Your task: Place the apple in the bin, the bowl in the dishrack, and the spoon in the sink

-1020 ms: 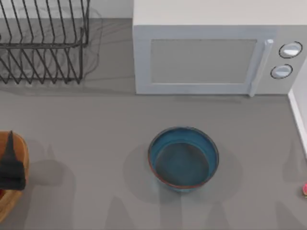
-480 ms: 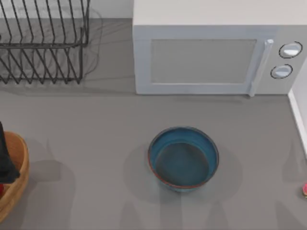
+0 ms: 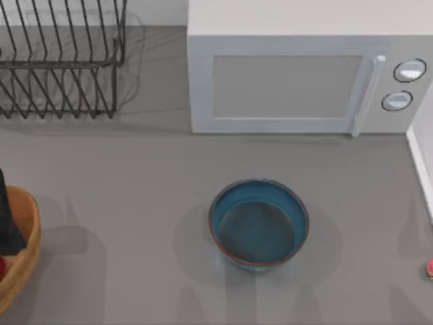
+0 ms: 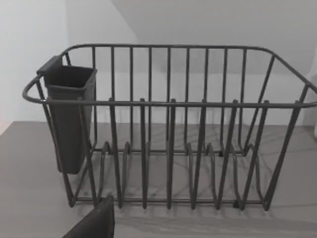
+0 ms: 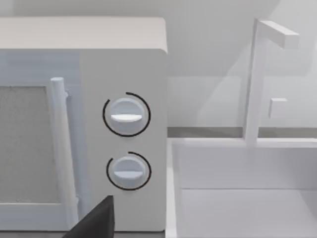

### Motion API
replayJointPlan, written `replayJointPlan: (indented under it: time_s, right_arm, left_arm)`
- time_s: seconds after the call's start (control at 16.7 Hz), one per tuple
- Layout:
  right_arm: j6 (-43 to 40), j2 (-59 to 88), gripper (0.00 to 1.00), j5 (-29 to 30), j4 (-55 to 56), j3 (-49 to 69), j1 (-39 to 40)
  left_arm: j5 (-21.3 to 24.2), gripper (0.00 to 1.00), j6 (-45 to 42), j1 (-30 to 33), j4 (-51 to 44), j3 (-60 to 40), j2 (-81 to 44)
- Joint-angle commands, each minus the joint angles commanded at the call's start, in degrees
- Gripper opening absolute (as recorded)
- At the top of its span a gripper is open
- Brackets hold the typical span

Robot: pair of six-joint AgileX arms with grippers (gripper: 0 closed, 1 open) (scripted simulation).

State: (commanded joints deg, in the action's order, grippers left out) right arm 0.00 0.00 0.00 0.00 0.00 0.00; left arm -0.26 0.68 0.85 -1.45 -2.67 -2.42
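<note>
Hovering at the far-left edge of the table, my left gripper hung over the round tan-orange wooden-looking bin with its thick brown rim; I could not tell whether its fingers were spread or closed, since just a dark wedge of it showed there. A sliver of glossy red at the bin's inner edge was, I judged, the small red apple, lying inside, so that part of the job looked done.

From my left wrist I faced the black thin-wire dishrack, standing at the far left with a dark cutlery cup hooked on one end. Its prongs stood bare, ready for the bowl.

The round deep blue bowl with its thin reddish-brown rim sat upright in the middle of the grey table, well apart from the rack, in front of the white microwave.

The small pink-red spoon showed as a tip at the right edge, near the white sink my right wrist looked toward. My right gripper was parked there; its fingers I could not judge.
</note>
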Motion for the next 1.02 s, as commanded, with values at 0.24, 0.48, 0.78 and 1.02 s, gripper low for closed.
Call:
replayJointPlan:
  time_s: [0.24, 0.48, 0.78, 1.02]
  right_arm:
    - [0.0, 0.0, 1.0, 0.0, 0.0, 0.0, 0.0]
    - [0.0, 0.0, 1.0, 0.0, 0.0, 0.0, 0.0]
    - [0.0, 0.0, 1.0, 0.0, 0.0, 0.0, 0.0]
    - [0.0, 0.0, 1.0, 0.0, 0.0, 0.0, 0.0]
  left_arm:
    - [-0.2, 1.0, 3.4, 3.3, -6.0, -10.5, -9.4]
    - [-0.2, 1.0, 8.0, 7.9, -14.0, -23.9, -21.8]
    - [0.1, 1.0, 13.6, 13.7, -24.1, -39.8, -37.1]
    - [0.3, 1.0, 17.9, 18.2, -31.9, -52.5, -49.1]
